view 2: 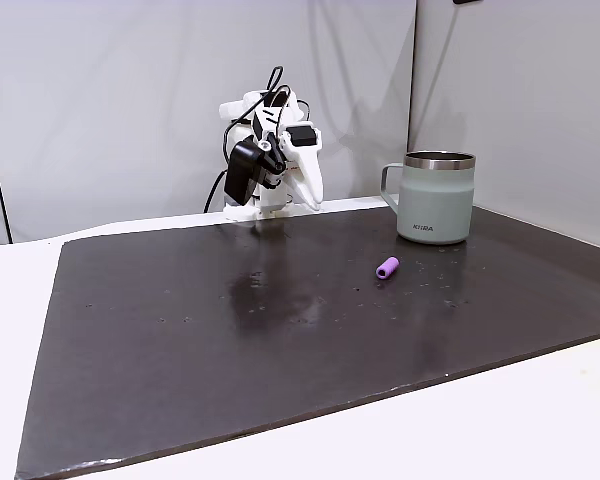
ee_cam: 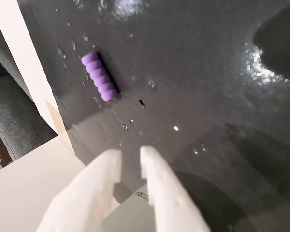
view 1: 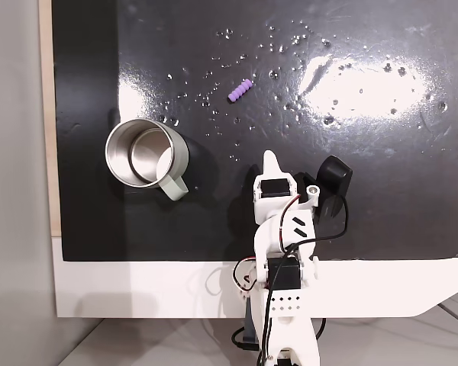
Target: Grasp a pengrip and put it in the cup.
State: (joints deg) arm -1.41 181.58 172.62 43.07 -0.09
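In a fixed view from above, we are looking down on a black mat (view 1: 382, 191) lying on a white desk (view 1: 137, 286). The grip (view 1: 240, 91) is lying tilted on the mat, toward its far edge and about midway across. The cup (view 1: 141, 153) is standing near the mat's left edge, its mouth open to us and showing a shiny inside, its handle pointing toward the near edge. The arm (view 1: 282, 252) is reaching in over the near edge, and the claw (view 1: 270, 162) is pointing toward the grip, well apart from it; from here we cannot tell how the fingers stand.

In a fixed view from the side, we are seeing what the top view is hiding: the cup's (view 2: 436, 197) pale grey-green wall with small lettering on it. The grip (view 2: 387, 268) is lying just in front of the cup, apart from it. The arm (view 2: 270, 155) is sitting folded at the mat's (view 2: 180, 360) back edge.

In the wrist view, we are seeing the ribs of the grip (ee_cam: 100, 76) plainly. The claw (ee_cam: 130, 157) is hanging over the mat (ee_cam: 208, 96) with its two white fingers (ee_cam: 109, 166) nearly together, a narrow gap between the tips, gripping nothing.
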